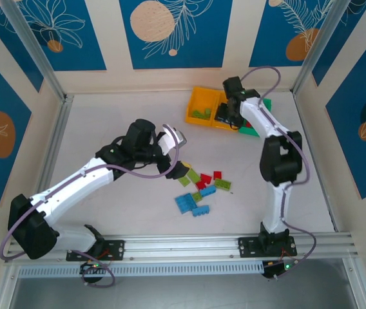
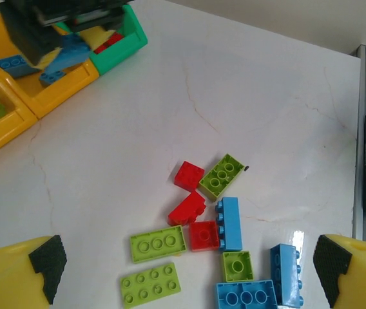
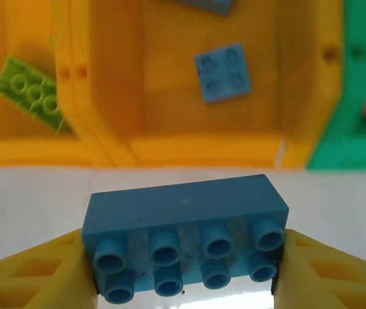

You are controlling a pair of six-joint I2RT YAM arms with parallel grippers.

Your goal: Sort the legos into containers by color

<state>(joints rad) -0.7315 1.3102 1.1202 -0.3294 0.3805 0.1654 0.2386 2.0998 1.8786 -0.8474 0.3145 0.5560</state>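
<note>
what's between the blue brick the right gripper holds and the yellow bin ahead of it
Only a bare strip of white table, in the right wrist view, separates the blue brick from the yellow bin.

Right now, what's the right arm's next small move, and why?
Probably ease forward over the middle yellow bin and open: the right jaws clamp a held blue brick just short of its rim, and other blue pieces already lie inside.
</note>
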